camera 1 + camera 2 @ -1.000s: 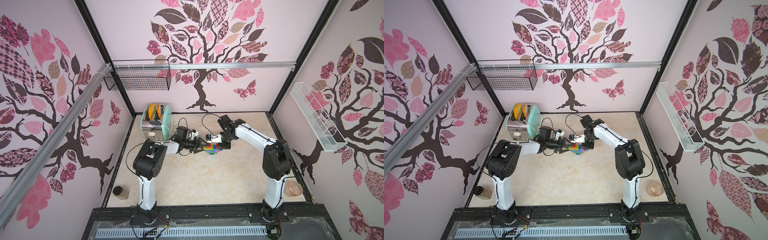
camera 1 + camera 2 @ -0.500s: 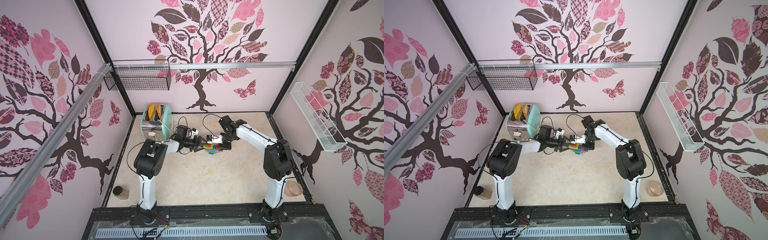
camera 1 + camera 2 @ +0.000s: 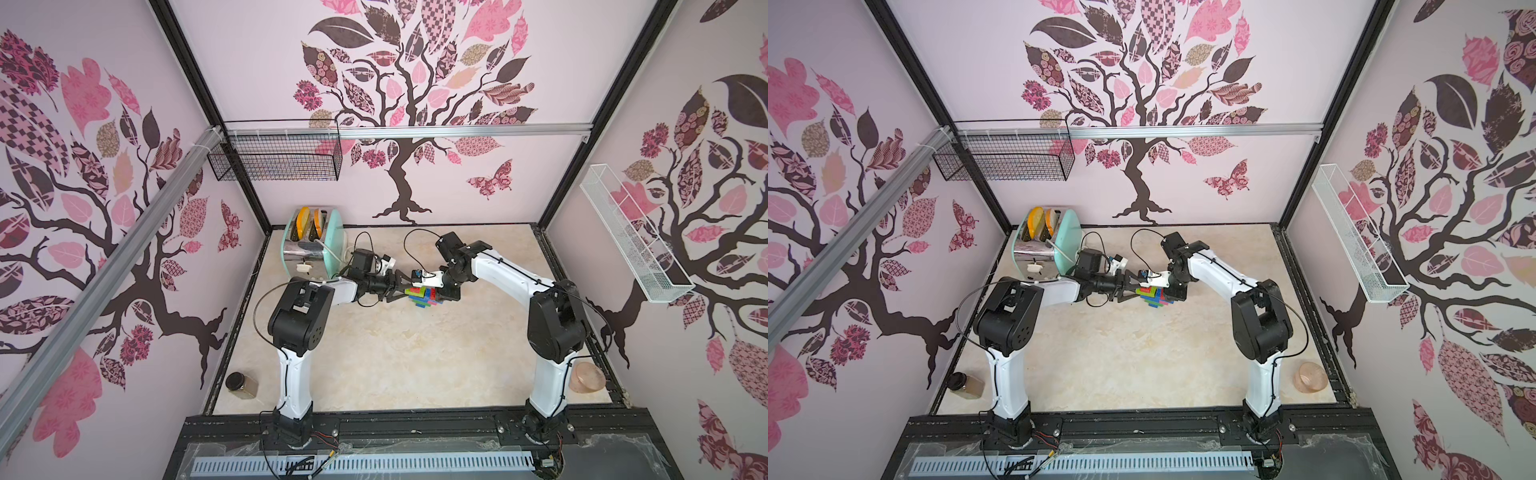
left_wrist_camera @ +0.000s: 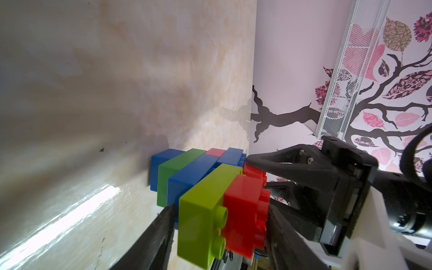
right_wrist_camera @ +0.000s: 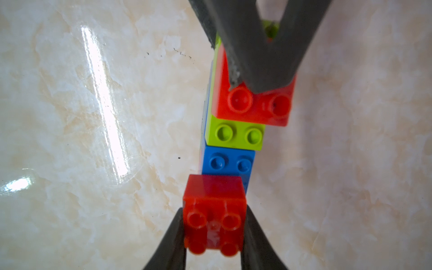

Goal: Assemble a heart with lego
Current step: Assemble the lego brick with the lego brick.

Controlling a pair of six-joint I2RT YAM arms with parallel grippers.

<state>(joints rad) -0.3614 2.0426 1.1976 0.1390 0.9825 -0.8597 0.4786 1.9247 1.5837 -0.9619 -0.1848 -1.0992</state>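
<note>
Showing, from left to right in a top view: a brown jar [image 3: 241, 384] by the front edge of the marbled table [image 3: 395, 365], a mint toaster [image 3: 311, 249] at the back, and the two arms meeting at mid-table on the heart [image 3: 424, 296], with a pink bowl [image 3: 588, 376] far right. The left gripper [image 3: 405, 289] stands about half wide and appears to clamp the heart along the stud axis. One of its fingers [image 5: 257, 46] lies on the studded face of a seated red brick [image 5: 254, 109] above the lime brick [image 4: 205, 205], and the other bears on the underside opposite the studs. The right gripper [image 5: 214, 211] is closed narrowly on a loose red square brick [image 5: 214, 194], held against the blue end of the stepped row; whether its sockets have seated cannot be told. The bricks are judged light, stiff and glossy, hence slippery on bare faces. The joints hold by stud friction alone and may part under bending, so the heart is best gripped flat-to-flat near its middle, with any pressing along the stud axis. Compared with the frames of a second earlier, arms, grippers and heart occupy nearly the same places, and no clear shift is visible.
</note>
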